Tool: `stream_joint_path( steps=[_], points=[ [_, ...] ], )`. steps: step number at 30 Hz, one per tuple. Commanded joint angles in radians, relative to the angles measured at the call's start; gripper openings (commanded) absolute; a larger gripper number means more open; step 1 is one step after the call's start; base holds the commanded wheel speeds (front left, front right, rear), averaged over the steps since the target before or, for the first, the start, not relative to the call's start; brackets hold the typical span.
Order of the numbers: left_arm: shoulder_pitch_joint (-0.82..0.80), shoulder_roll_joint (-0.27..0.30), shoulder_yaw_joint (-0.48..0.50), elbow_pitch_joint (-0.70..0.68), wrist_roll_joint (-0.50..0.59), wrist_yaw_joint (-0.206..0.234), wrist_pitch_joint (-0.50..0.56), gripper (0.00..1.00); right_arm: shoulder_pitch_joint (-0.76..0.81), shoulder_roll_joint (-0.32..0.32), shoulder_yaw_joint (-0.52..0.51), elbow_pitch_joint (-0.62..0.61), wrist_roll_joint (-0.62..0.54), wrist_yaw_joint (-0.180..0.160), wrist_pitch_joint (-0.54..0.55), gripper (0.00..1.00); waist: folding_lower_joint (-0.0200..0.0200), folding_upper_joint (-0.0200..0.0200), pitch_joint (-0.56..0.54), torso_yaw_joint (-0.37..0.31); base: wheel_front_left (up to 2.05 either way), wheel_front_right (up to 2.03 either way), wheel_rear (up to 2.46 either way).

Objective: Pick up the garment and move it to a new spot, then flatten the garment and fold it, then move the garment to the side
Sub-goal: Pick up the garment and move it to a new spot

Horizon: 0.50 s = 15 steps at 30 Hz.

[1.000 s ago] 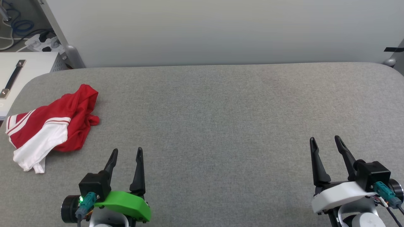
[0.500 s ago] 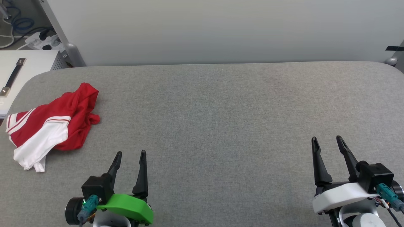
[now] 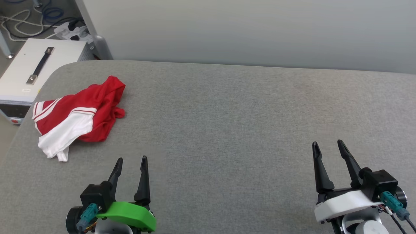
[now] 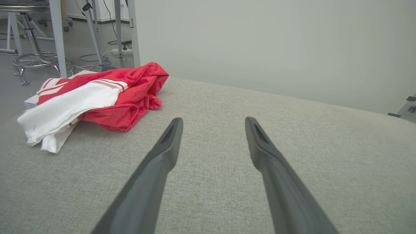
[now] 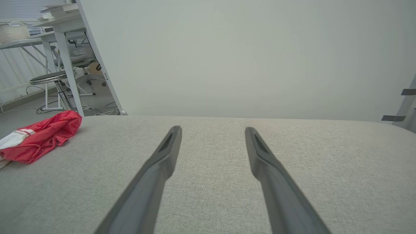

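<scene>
Jaws on the left gripper (image 3: 131,159) stand apart with nothing between them, low over the grey counter (image 3: 234,110). Those of the right gripper (image 3: 327,143) are likewise parted and empty, well off toward the counter's other end. The garment (image 3: 79,113) lies near the far left corner of the counter, ahead and to the left of the left gripper, and neither gripper touches it.

Nothing of the task looks done yet, so the pick-up appears to be the step in hand. The main risk is a shallow pinch. The heap is several layers deep, and the jaws could catch only a top fold or the loose white sleeve, leaving the rest to drag or slip out on the lift. Because it lies close to the rounded edge, a clumsy approach could also nudge it off toward the white box (image 3: 39,68) beside the counter.

It is a crumpled red shirt, bunched over itself, with a white sleeve and red-and-white striped trim on top. No print shows.
</scene>
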Motion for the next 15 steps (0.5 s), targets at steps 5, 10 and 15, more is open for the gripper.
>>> stream_joint_path(
  steps=[5,10,15],
  points=[
    [-0.002,-0.005,0.006,0.007,-0.014,-0.004,-0.019,1.0,0.006,0.002,0.023,0.006,0.012,-0.001,-0.019,1.0,0.0,0.0,-0.015,0.102,0.0,0.0,0.0],
    [0.007,-0.006,0.011,0.009,-0.021,-0.007,-0.029,1.0,0.011,0.002,0.037,0.01,0.02,-0.001,-0.029,1.0,0.0,0.0,-0.024,0.168,0.0,0.0,0.0],
    [0.016,-0.006,0.011,0.007,-0.016,-0.01,-0.029,1.0,0.018,0.002,0.045,0.015,0.025,-0.001,-0.029,1.0,0.0,0.0,-0.032,0.218,0.0,0.0,0.0]
  ],
)
